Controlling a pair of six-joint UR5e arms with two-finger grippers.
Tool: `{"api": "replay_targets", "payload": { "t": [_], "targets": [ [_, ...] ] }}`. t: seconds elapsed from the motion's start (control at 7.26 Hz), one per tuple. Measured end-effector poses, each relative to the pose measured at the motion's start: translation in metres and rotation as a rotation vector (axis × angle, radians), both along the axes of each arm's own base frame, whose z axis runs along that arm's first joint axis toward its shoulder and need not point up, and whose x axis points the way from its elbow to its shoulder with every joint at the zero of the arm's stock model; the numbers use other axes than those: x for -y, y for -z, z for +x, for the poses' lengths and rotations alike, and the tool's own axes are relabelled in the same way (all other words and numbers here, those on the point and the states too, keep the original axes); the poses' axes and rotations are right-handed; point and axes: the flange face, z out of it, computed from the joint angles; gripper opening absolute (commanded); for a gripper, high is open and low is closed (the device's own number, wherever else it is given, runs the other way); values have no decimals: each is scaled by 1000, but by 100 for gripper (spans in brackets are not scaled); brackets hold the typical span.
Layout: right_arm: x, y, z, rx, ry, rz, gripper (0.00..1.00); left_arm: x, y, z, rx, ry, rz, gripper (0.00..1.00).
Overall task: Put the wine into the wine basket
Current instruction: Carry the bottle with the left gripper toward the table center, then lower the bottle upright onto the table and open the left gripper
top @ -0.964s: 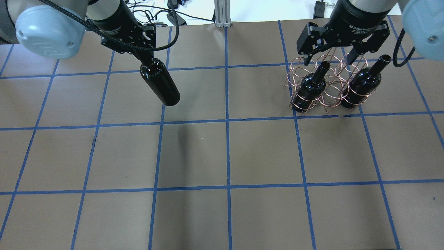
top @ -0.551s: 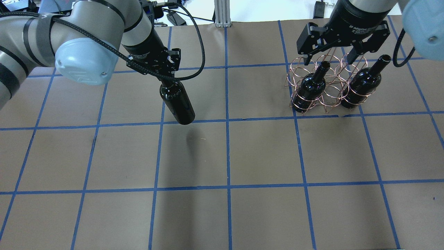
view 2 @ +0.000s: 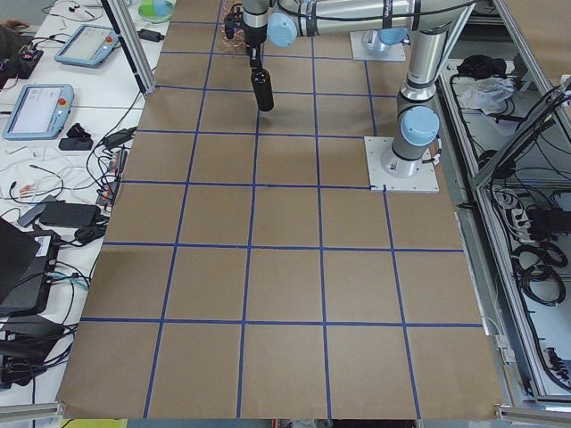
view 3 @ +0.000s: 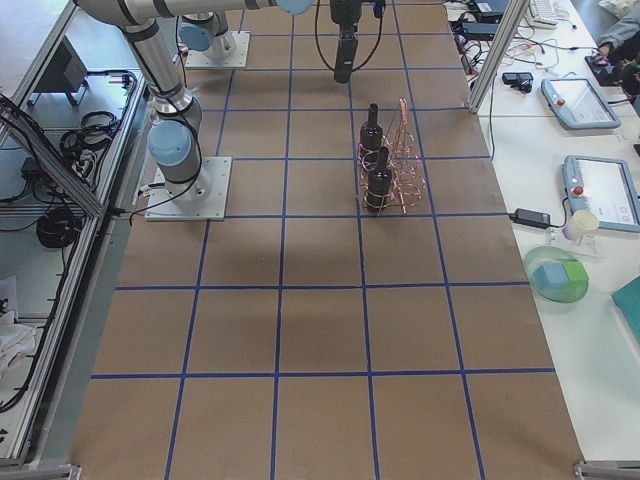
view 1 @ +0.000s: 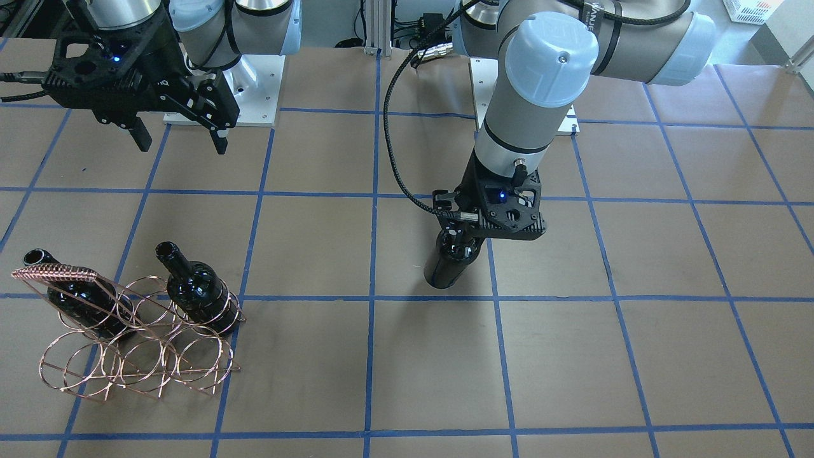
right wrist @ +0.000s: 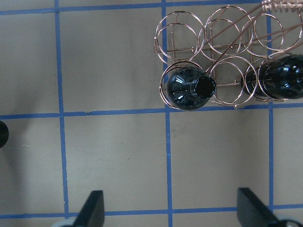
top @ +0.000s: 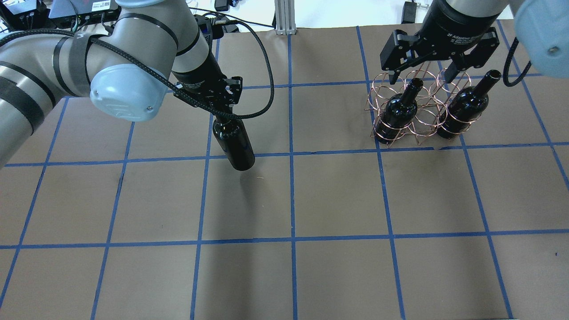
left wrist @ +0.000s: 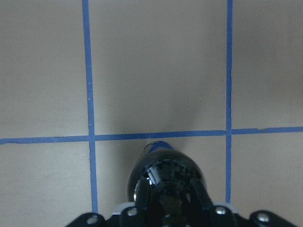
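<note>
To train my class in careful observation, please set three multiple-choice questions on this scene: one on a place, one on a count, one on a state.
1. Where is the wine that the left jaws hold?
A. Inside the wine basket
B. Near the middle of the table, apart from the basket
C. Lying flat at the table's edge

2. How many of the basket's loops are filled?
A. None
B. One
C. Two

3. How do the right jaws stand?
A. Open and empty
B. Shut on a bottle's neck
C. Shut on the basket's handle

Answers:
1 B: the overhead view shows bare table between it and the basket.
2 C: one bottle stands at one end of a row and a second bottle at the other, with the loop between them empty.
3 A: the front-facing view shows a wide gap between them, with nothing in it.
</note>
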Motion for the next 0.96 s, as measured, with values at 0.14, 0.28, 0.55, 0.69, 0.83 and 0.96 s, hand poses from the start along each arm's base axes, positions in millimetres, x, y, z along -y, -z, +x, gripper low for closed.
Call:
{"api": "replay_targets", "payload": {
  "t": [0.14,0.28,0.55,0.69,0.83,0.96],
  "targets": [
    [0,0,0,-1,0,1,100,0,8,1,1,2,7,0],
    [0,0,0,-1,0,1,100,1,12,1,1,-2,9,0],
    [0,0,0,-1,-1,1,100,3,16,1,-4,-13,9,0],
    [0,0,0,-1,-1,1,100,3,17,1,-5,-15,11,0],
    [0,0,0,-1,-1,1,100,4,18,1,-6,-16,13,0],
    [0,0,0,-1,-1,1,100,4,19,0,-8,-16,15,0]
  ]
}}
